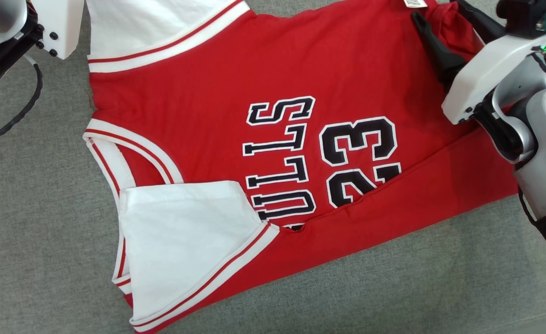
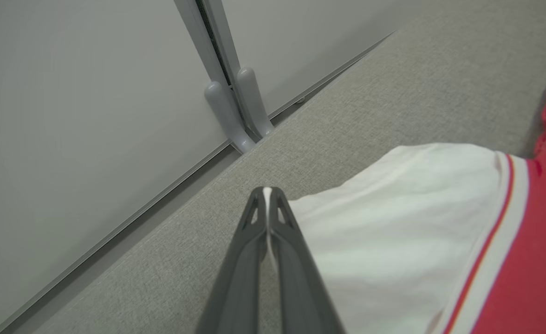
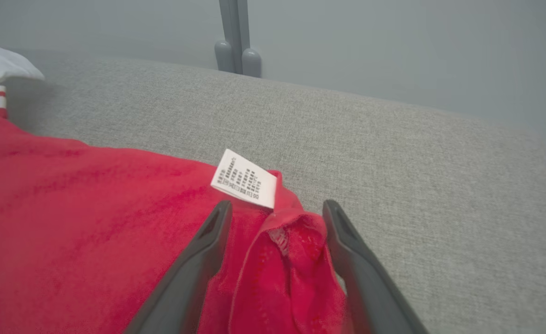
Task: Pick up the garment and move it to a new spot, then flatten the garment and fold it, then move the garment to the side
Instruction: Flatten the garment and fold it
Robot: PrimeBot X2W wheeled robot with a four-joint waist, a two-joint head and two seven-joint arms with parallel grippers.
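While the garment is lying partly folded on the grey upholstery, I am pinching its white sleeve at the edge with my left gripper fully closed; my right gripper is standing wide, gripping nothing, straddling a bunched red corner beside the care label; the cloth is looking light, limp and slightly slick, so I am judging hems and corners the surest holds.

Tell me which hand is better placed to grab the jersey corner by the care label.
Right. The right hand is open astride the bunched corner of the jersey, beside the care label. The left hand is shut on the white sleeve at the other end.
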